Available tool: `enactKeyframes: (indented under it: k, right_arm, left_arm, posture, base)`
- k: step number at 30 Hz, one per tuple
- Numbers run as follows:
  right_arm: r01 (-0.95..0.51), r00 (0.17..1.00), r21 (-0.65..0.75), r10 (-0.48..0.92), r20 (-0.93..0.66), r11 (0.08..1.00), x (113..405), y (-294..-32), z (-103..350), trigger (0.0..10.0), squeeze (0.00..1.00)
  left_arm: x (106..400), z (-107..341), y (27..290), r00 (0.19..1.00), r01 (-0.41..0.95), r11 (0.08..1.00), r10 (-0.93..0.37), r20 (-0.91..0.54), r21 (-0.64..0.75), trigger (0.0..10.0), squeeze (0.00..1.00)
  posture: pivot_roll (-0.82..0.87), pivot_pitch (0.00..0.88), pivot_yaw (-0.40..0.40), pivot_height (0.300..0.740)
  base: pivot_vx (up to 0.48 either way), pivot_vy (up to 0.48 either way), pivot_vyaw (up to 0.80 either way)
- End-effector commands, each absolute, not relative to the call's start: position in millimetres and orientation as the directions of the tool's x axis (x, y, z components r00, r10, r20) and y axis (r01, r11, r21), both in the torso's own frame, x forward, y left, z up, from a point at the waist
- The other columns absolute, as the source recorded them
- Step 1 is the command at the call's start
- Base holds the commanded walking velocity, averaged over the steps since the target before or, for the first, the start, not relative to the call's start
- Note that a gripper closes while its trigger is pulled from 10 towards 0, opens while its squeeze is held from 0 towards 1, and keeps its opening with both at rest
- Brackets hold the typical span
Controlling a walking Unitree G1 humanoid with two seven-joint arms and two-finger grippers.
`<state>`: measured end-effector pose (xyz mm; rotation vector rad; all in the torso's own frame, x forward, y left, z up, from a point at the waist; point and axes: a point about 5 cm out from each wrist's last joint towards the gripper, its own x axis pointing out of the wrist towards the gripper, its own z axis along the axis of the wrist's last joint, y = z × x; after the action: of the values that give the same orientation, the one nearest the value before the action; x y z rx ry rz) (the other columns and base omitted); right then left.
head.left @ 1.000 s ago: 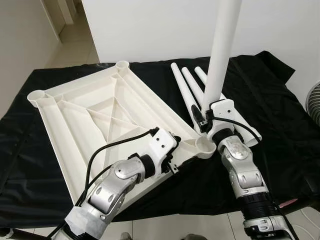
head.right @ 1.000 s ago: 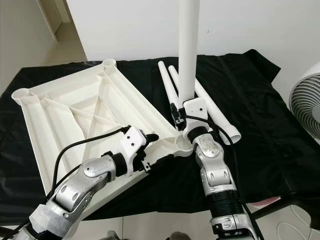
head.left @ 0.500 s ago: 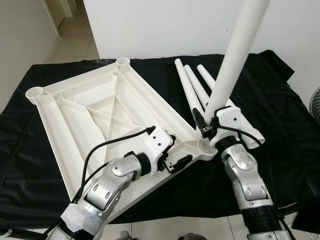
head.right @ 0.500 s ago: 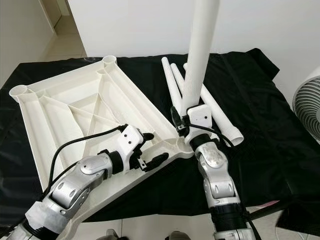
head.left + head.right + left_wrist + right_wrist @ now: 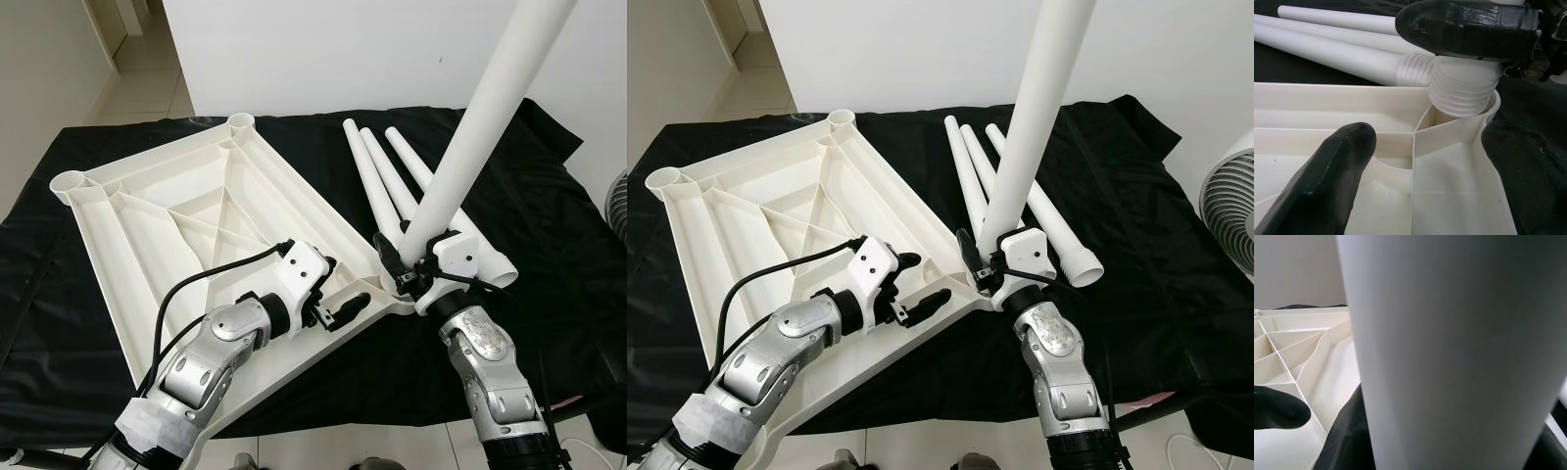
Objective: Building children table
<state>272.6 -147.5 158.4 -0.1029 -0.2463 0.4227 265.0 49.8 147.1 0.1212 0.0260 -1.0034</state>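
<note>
Fingers of the right gripper (image 5: 404, 277) clamp the lower end of one white table leg (image 5: 480, 137), which rises tilted up and to the right from the near right corner socket (image 5: 397, 291) of the tabletop (image 5: 176, 225). The left gripper (image 5: 343, 311) has its two black fingers spread apart on either side of the rim beside that same socket; whether they press the plastic is hard to judge from the head views. The left wrist view adds what the head views hide: the leg's ribbed threaded end (image 5: 1462, 90) sits in the mouth of the socket, with part of its thread above the rim. The right wrist view gives the leg's smooth shaft (image 5: 1449, 347) at close range, with one left fingertip (image 5: 1278, 407) beyond. Counted up: one upturned white tabletop with ribbed underside, four legs in all, three of them (image 5: 392, 181) lying side by side on the black cloth (image 5: 549, 215) just right of the tabletop. One white fan (image 5: 1229, 211) stands at the far right.
</note>
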Motion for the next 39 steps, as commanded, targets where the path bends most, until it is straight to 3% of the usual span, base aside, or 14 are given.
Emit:
enactKeyframes:
  k: [1, 15, 20, 33, 39]
  right_arm:
    - [-0.413, 0.883, -0.14, 0.434, 0.182, 0.9, 269.1, -148.4, 153.0, 10.0, 0.0]
    - [-0.395, 0.898, -0.207, 0.424, 0.121, 0.895, 264.0, -173.7, 147.6, 10.0, 0.0]
    - [-0.373, 0.912, -0.173, 0.395, 0.111, 0.911, 266.5, -180.4, 144.0, 10.0, 0.0]
    - [-0.495, 0.846, -0.226, 0.524, 0.095, 0.839, 254.9, -162.8, 135.4, 10.0, 0.0]
    - [-0.49, 0.866, -0.14, 0.498, 0.031, 0.86, 257.8, -171.5, 128.2, 10.0, 0.0]
  left_arm:
    - [263.8, 148.5, 50.5, 0.513, 0.858, 0.507, -0.854, -0.082, 0.084, 10.0, 0.0]
    - [263.4, 149.5, 50.8, 0.511, 0.859, 0.505, -0.856, -0.082, 0.084, 10.0, 0.0]
    - [263.9, 149.7, 49.9, 0.51, 0.86, 0.504, -0.856, -0.08, 0.082, 10.0, 0.0]
    - [265.1, 152.5, 49.5, 0.51, 0.86, 0.504, -0.857, -0.073, 0.086, 10.0, 0.0]
    - [265.3, 153.1, 48.9, 0.508, 0.861, 0.502, -0.858, -0.07, 0.085, 10.0, 0.0]
  posture:
    - [-0.16, 0.053, 0.064, 0.74]
    - [-0.16, 0.071, 0.068, 0.74]
    - [-0.16, 0.076, 0.069, 0.74]
    - [-0.16, 0.08, 0.072, 0.74]
    - [-0.16, 0.081, 0.075, 0.74]
  base:
    - [0.0, 0.0, 0.0]
    - [0.0, 0.0, 0.0]
    - [0.0, 0.0, 0.0]
    - [0.0, 0.0, 0.0]
    - [0.0, 0.0, 0.0]
